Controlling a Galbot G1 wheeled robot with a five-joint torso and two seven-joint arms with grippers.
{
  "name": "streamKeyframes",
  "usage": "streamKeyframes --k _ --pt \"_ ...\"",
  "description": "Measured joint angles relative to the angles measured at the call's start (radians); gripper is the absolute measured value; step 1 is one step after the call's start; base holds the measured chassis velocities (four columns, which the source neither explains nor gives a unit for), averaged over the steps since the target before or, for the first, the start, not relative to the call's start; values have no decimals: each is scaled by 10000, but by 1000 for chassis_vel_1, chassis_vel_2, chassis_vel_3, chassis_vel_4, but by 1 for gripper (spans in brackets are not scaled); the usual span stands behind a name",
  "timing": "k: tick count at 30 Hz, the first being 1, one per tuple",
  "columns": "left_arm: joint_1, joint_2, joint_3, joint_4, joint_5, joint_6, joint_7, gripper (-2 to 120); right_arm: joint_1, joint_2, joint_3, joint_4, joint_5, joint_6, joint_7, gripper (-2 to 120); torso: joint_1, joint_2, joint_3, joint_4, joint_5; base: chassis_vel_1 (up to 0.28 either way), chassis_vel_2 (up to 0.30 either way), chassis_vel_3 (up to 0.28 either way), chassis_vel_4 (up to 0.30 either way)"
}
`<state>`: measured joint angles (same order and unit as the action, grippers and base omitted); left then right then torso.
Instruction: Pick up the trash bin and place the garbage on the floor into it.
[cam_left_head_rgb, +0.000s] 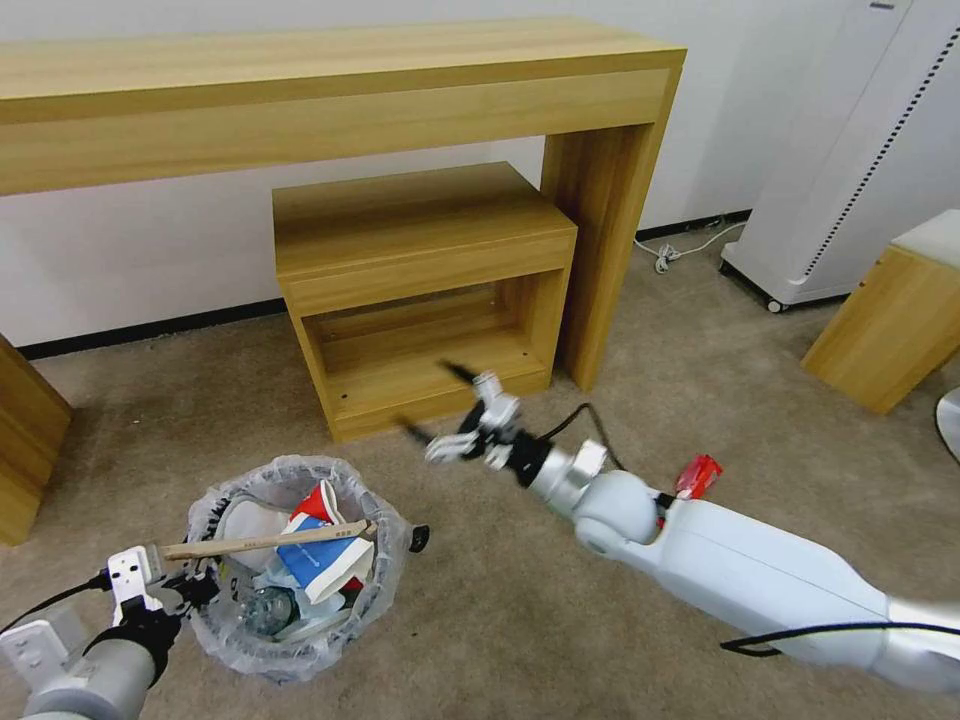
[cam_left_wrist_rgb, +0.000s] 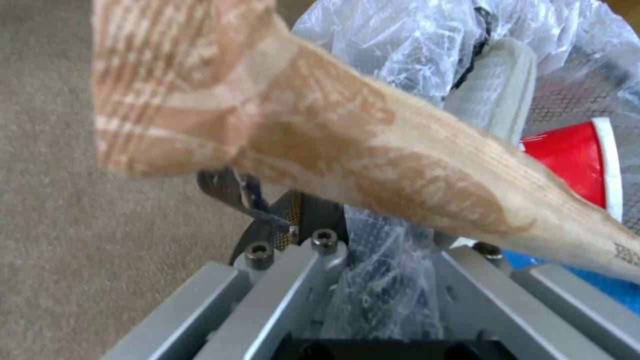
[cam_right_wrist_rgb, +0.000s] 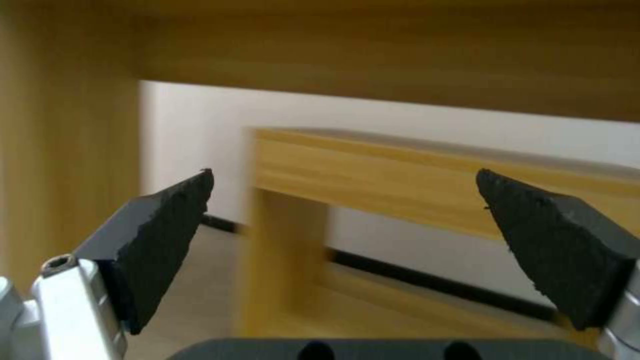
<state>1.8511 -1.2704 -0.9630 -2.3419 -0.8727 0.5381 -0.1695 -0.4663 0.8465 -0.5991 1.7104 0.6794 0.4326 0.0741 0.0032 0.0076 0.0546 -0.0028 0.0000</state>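
Observation:
The trash bin (cam_left_head_rgb: 300, 640), lined with a crinkly plastic bag (cam_left_wrist_rgb: 400, 55), sits low at my left over the beige floor (cam_left_head_rgb: 520, 610). Inside it lie a white slipper (cam_left_wrist_rgb: 497, 85), a red paper cup (cam_left_wrist_rgb: 573, 160), blue paper (cam_left_head_rgb: 310, 565) and a bottle (cam_left_head_rgb: 265, 608). A wooden stick (cam_left_head_rgb: 265, 543) rests across the rim. My left gripper (cam_left_head_rgb: 195, 588) is shut on the bin's near rim, with the bag pinched between its fingers (cam_left_wrist_rgb: 267, 215). My right gripper (cam_left_head_rgb: 425, 397) hangs open in the air before the small wooden shelf, its pads (cam_right_wrist_rgb: 167, 235) wide apart and empty. A red wrapper (cam_left_head_rgb: 698, 476) lies on the floor behind my right arm.
A long wooden table (cam_left_head_rgb: 330, 90) stands against the wall with a low wooden shelf unit (cam_left_head_rgb: 420, 290) under it. A white appliance (cam_left_head_rgb: 860, 160) and a wooden box (cam_left_head_rgb: 890, 320) stand at the right. A small black piece of the bin sticks out from its rim.

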Motion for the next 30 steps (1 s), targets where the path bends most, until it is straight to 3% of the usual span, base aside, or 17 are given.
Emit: streamKeyframes --k 1,2,3,4,5,8,9,11,12,15,19,25,30 --pt "27 71 -74 10 -2 -4 48 1 -383 -280 640 18 6 -290 728 100 0 -1 1 4 4 0 0 0 0" --pt "27 71 -74 10 -2 -4 48 1 -383 -280 640 18 6 -290 728 100 0 -1 1 4 4 0 0 0 0" --pt "-34 131 -84 35 -5 -11 52 1 -769 -627 1330 21 128 -424 990 100 0 0 0 5 1 0 0 0 0" --pt "-70 187 -40 75 -6 -18 84 1 -1116 -876 1968 41 215 -517 1068 100 0 0 0 3 3 0 0 0 0" --pt "-70 187 -40 75 -6 -18 84 1 -1116 -876 1968 41 215 -517 1068 100 0 0 0 3 3 0 0 0 0" --pt "-197 428 64 222 12 -45 159 1 -2350 -1317 4033 107 362 -826 1141 100 0 0 0 2 1 0 0 0 0" --pt "-197 428 64 222 12 -45 159 1 -2350 -1317 4033 107 362 -826 1141 100 0 0 0 2 1 0 0 0 0" --pt "-244 577 107 234 -18 -47 176 1 -3396 -1336 5405 229 356 -1051 1076 100 0 0 0 3 0 0 0 0 0" --pt "-244 577 107 234 -18 -47 176 1 -3396 -1336 5405 229 356 -1051 1076 100 0 0 0 3 0 0 0 0 0" --pt "-274 713 134 236 -52 -55 211 1 -4607 -1087 6909 324 209 -1228 1023 100 0 0 0 2 1 0 0 0 0" --pt "-283 839 164 219 -66 -65 237 1 -5416 -848 8056 402 -39 -1261 1018 100 0 0 0 3 -1 0 0 0 0" --pt "-284 883 285 153 -54 -81 300 1 -6270 -270 9406 621 -604 -1102 973 100 -1 1 0 3 -2 0 0 0 0" --pt "-239 847 293 24 -16 -84 332 1 -6836 389 9954 709 -1185 -658 820 100 -1 1 0 6 0 0 0 0 0"
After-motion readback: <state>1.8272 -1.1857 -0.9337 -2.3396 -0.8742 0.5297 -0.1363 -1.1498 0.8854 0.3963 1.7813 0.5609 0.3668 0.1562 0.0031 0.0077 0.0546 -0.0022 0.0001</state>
